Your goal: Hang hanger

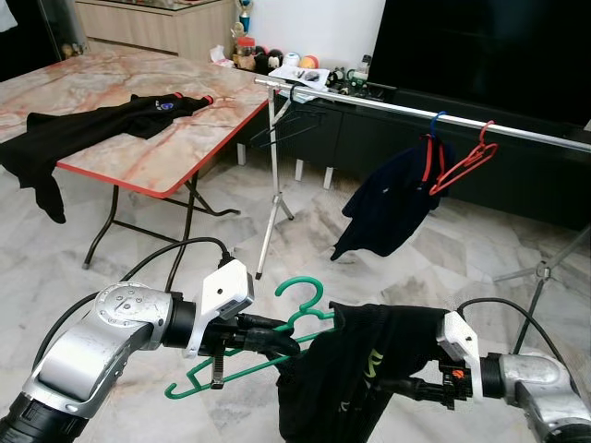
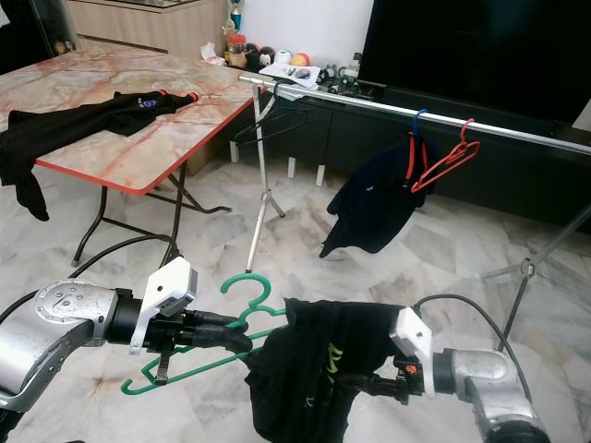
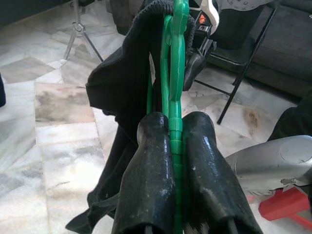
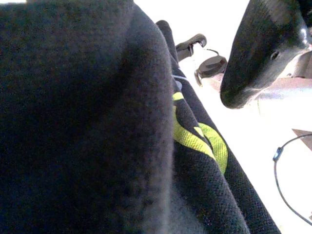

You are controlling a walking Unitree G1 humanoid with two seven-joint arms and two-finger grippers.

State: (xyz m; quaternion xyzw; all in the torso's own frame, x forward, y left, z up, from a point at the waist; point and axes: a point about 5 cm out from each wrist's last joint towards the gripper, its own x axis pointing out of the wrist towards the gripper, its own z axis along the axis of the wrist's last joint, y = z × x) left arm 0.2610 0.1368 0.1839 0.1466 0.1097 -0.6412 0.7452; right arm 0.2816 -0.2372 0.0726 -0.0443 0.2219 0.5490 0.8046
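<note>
My left gripper (image 1: pixel 277 343) is shut on a green plastic hanger (image 1: pixel 302 297), low over the floor in front of me. In the left wrist view the two black fingers (image 3: pixel 152 170) pinch the green hanger (image 3: pixel 174 97) edge-on. A black garment (image 1: pixel 355 374) with a yellow-green logo is draped over the hanger's right end. My right gripper (image 1: pixel 417 388) is shut on that garment's right side. In the right wrist view the garment (image 4: pixel 87 126) covers one finger, and the other finger (image 4: pixel 263 48) shows beside it. The metal clothes rail (image 1: pixel 416 111) runs across ahead of me.
On the rail hang a dark garment (image 1: pixel 388 203) on a hanger, an empty red hanger (image 1: pixel 462 166) and an empty black hanger (image 1: pixel 282 125). A marble-topped folding table (image 1: pixel 138 157) with a black garment (image 1: pixel 102 125) on it stands at the left. Behind the rail is a dark TV cabinet (image 1: pixel 517 175).
</note>
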